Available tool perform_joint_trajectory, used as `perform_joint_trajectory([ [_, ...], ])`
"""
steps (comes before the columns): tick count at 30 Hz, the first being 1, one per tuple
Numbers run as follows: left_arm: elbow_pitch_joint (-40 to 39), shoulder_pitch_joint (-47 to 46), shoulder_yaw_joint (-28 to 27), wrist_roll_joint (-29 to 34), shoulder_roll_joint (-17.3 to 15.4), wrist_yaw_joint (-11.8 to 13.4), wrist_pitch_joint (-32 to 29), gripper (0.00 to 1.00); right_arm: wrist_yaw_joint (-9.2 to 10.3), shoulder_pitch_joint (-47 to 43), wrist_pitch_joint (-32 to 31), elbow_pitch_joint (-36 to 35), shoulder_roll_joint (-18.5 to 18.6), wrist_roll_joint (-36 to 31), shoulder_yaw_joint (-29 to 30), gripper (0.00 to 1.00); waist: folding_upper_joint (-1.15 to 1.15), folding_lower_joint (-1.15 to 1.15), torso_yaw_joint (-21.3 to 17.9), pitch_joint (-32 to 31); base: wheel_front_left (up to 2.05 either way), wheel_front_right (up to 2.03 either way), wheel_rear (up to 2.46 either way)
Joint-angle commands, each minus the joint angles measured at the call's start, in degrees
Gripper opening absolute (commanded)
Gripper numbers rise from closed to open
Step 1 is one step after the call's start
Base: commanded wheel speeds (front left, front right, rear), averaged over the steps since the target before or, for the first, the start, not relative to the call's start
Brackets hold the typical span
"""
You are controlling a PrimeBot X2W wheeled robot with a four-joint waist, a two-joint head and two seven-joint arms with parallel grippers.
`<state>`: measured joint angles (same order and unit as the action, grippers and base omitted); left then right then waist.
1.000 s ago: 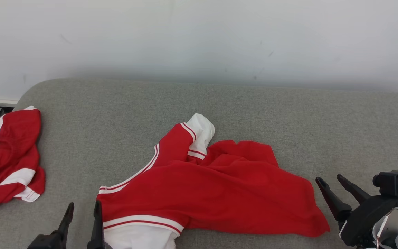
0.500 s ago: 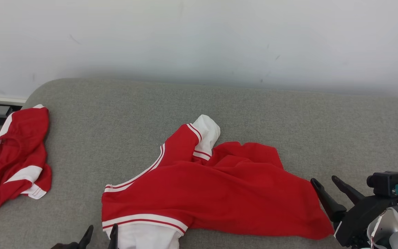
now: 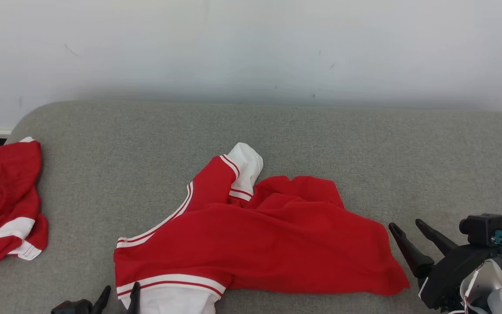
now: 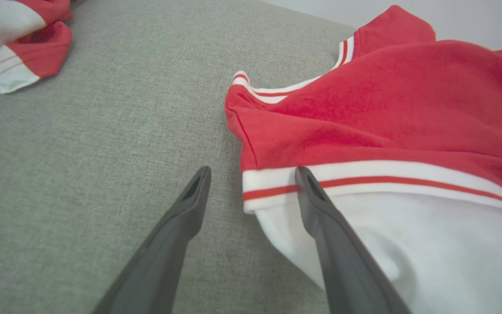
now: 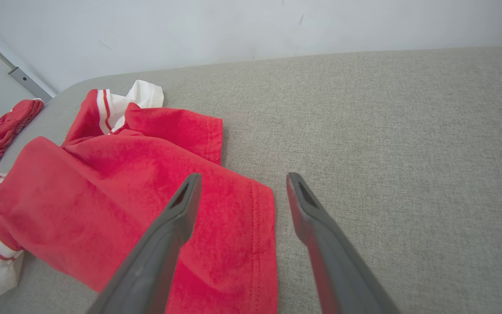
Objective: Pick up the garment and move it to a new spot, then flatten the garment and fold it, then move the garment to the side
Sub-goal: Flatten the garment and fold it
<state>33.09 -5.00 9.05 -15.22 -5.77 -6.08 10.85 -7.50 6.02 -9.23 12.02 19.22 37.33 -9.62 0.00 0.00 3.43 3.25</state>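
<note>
Left claw [image 4: 253, 171] spread, nothing pinched; striped sleeve edge of red shirt [image 3: 277, 235] right between its fingers [image 4: 174, 231], white sleeve under one, bare grey surface [image 3: 320, 139] under the other. Right claw [image 5: 244, 175] spread too, empty; shirt's hem corner just beside, red cloth under one finger. Shirt between both claws. Second red garment [image 3: 2, 205] well outboard of left claw.

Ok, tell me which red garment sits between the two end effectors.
The big garment, spread in the middle with white sleeves; the small garment lies bunched far off to the left.
</note>
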Motion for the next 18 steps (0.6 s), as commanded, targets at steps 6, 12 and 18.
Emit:
perform_joint_trajectory([
  [6,1.66,-2.22,0.63,0.01,-0.85,-0.17,1.84,0.0,0.02,0.75,0.76,0.36,0.12,0.35,-0.16,1.0,0.0,0.0,-0.18,0.08,0.0,0.0,0.0],
  [12,-0.78,-3.95,0.48,1.6,-2.33,1.09,3.44,0.0,0.02,1.16,1.26,0.51,-0.06,0.37,-0.55,1.0,0.0,0.0,-0.03,0.08,0.0,0.0,0.0],
  [18,-4.74,-4.99,1.05,2.84,-3.89,2.07,3.16,0.0,0.02,1.8,1.8,0.86,-0.15,0.54,-1.29,1.0,0.0,0.0,-0.56,0.12,0.0,0.0,0.0],
])
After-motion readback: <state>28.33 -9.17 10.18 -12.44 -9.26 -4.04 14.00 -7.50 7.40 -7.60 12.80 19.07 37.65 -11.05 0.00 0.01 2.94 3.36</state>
